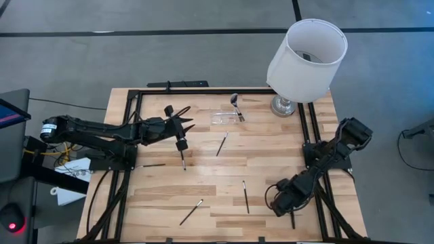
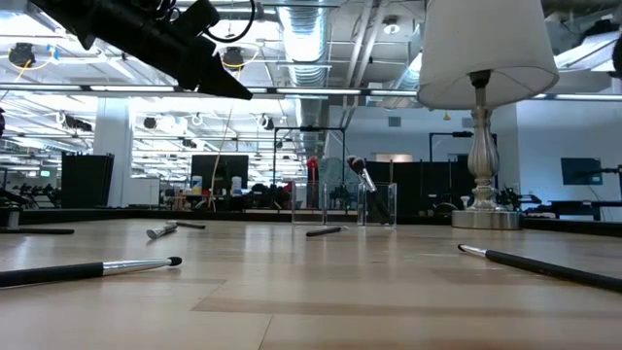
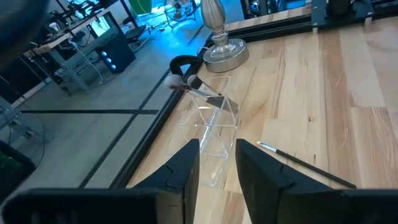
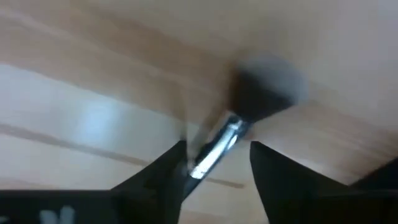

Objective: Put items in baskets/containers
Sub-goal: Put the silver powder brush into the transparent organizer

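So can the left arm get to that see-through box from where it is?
Probably yes. The left gripper hangs open above the table, and the clear organizer sits a short way ahead of it with only bare wood between. Two brushes already lean in the box, but they do not block the way.

Clear organizer [image 1: 226, 117]; black brushes [image 1: 245, 196]; white lampshade [image 1: 306, 59]; pale wood table [image 1: 271, 159].

lab/open-plan workspace | exposed ceiling ducts [image 2: 311, 39], dark monitors [image 2: 219, 175], desks beyond wooden table [image 1: 271, 176]
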`<state>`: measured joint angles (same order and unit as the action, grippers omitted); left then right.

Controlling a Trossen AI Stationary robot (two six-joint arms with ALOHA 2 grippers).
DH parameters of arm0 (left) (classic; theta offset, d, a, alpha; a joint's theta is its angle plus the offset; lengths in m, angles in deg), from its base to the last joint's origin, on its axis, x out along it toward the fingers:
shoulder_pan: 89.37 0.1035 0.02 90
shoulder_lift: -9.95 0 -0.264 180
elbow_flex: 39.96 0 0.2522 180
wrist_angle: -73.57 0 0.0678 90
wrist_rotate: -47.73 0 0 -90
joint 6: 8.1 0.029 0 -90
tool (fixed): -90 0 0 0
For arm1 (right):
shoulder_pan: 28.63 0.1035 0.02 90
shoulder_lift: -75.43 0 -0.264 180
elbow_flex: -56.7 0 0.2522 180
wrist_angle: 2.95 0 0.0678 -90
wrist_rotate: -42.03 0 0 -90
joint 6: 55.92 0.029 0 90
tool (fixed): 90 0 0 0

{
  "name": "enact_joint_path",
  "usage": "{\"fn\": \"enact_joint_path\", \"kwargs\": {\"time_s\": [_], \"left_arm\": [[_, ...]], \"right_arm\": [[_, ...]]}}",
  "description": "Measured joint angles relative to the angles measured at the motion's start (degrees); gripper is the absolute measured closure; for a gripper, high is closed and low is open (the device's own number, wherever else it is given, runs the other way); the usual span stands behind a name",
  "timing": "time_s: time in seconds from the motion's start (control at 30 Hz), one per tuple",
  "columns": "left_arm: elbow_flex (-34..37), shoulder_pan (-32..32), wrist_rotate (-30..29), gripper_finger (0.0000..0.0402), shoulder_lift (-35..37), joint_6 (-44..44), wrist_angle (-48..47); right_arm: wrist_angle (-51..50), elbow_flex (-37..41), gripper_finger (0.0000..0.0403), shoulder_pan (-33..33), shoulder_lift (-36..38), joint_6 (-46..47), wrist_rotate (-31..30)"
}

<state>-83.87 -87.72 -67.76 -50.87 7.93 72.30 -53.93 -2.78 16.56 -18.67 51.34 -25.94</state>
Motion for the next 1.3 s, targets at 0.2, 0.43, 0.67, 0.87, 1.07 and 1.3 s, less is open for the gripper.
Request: {"fn": "enact_joint_path", "kwargs": {"time_s": [0.2,0.43,0.67,0.87,1.07,1.3], "left_arm": [[0.0,0.0,0.0,0.0300,0.0,0.0,0.0],[0.0,0.0,0.0,0.0300,0.0,0.0,0.4],[0.0,0.0,0.0,0.0300,0.0,0.0,0.5],[0.0,0.0,0.0,0.0300,0.0,-0.1,0.6],[0.0,0.0,0.0,0.0300,0.0,-1.5,0.9],[0.0,0.0,0.0,0.0300,0.0,-1.5,1.3]], "right_arm": [[-2.4,0.0,0.0329,1.4,0.0,0.9,-0.9],[-2.9,-0.2,0.0374,1.4,0.3,-1.6,-4.9],[-2.8,-0.1,0.0358,1.4,0.2,-2.8,-5.8],[-3.1,-0.1,0.0376,1.4,0.2,-4.3,-7.3],[-3.2,0.0,0.0375,1.3,0.2,-5.1,-8.4],[-5.2,-3.3,0.0373,-0.2,-0.2,-11.6,-14.5]]}}
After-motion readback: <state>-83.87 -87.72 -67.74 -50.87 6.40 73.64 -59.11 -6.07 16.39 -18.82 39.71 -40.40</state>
